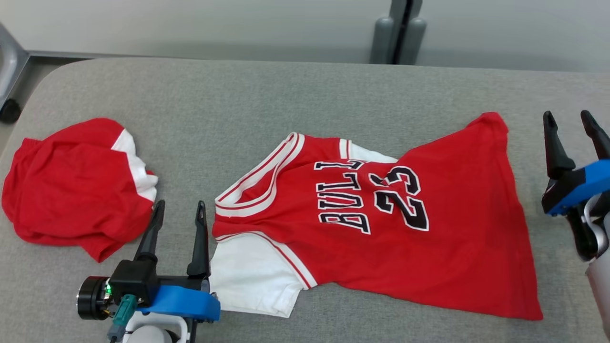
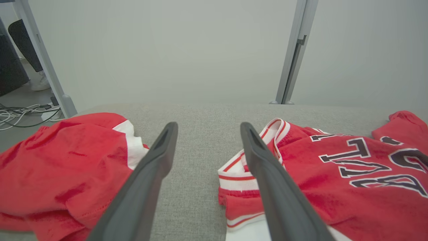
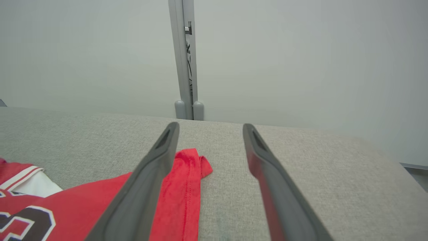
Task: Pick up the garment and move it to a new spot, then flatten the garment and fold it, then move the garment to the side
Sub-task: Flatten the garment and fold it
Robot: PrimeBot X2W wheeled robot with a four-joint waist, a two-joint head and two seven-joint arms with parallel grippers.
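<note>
While a red jersey [image 1: 381, 228] lay spread on the grey desk [image 1: 286, 95] by a pale wall [image 1: 190, 24], left claw [image 1: 181, 204] and right claw [image 1: 567, 114] gaped empty; left wrist view added floor cables [image 2: 20, 115].

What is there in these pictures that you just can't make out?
- Head view: the crumpled red garment is bunched on itself, so its front is hidden.
- Head view: the jersey lies print-up; its back is against the table.
- Left wrist view: the jersey's number is cut off by the right edge.
- Head view: the arm behind the right hand is cut off by the right edge.
</note>
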